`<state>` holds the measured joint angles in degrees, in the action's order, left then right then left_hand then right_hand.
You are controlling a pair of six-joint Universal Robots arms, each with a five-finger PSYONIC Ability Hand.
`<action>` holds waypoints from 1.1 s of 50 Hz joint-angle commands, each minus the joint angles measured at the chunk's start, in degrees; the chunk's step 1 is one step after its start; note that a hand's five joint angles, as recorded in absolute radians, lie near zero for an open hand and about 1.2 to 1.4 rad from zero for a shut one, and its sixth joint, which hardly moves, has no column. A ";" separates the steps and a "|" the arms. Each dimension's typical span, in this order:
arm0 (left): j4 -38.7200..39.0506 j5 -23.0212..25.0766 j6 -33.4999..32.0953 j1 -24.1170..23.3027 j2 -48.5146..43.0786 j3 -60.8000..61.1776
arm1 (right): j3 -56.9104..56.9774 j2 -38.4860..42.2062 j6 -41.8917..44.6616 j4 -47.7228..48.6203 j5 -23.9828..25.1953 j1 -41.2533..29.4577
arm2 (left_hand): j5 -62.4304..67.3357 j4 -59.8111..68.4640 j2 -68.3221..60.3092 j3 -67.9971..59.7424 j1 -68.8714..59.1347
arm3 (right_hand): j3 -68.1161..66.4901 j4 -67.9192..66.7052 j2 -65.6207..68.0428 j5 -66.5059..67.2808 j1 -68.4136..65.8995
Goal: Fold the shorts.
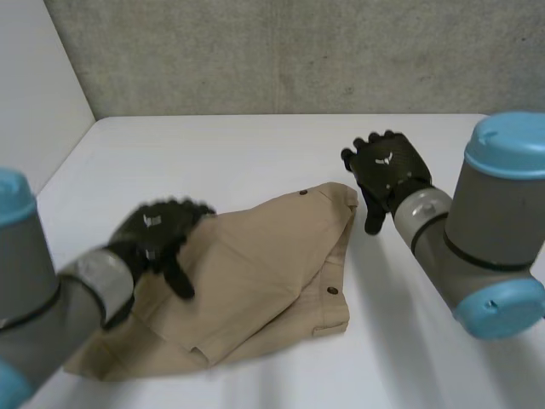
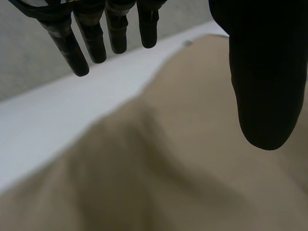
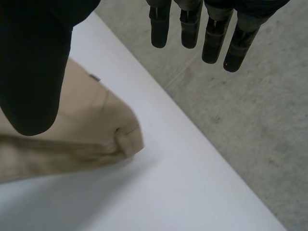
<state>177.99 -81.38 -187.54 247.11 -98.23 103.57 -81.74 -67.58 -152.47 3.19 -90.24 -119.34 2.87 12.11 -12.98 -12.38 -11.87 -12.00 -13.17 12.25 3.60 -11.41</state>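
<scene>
Both hands look open from here: left hand hovers over the tan shorts lying on the table, fingers straight, gripping nothing. Right hand hangs just beside their far corner, equally slack. I can't read the white marks on the hands' backs.

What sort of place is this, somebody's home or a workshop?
Most likely a lab or test room, not a home: a plain white table in front of a bare concrete wall, with tan shorts lying on it.
</scene>
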 commanded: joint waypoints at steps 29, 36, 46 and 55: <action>19.06 -4.23 -3.80 2.66 -1.08 -3.54 | -11.33 -2.55 0.33 3.05 0.95 -0.63 | 67.13 67.89 -67.02 -67.62 -68.13 | 2.00 3.17 -2.25 -3.60 1.41; 15.91 -3.79 -3.97 5.92 -10.03 -12.07 | -11.51 -2.55 0.33 2.96 1.12 -1.24 | 67.13 67.89 -67.02 -67.62 -68.13 | 2.00 3.17 -2.25 -3.60 1.41; 8.96 -3.26 -3.27 4.78 -10.93 -8.74 | -11.60 -4.04 -1.07 1.56 1.82 -1.86 | 67.13 67.89 -67.02 -67.62 -68.13 | 2.00 3.17 -2.25 -3.60 1.41; 8.69 -3.18 -3.36 2.23 -7.85 -5.22 | -8.88 -5.01 -20.65 -6.96 3.32 -4.05 | 67.13 67.89 -67.02 -67.62 -68.13 | -0.94 0.23 0.69 -0.66 -1.53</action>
<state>186.81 -84.54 -190.85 251.09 -109.13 95.58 -93.00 -71.86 -155.98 3.39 -88.26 -121.67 54.40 68.74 -68.54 -68.24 -62.69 -12.00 -13.17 12.25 3.60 -11.41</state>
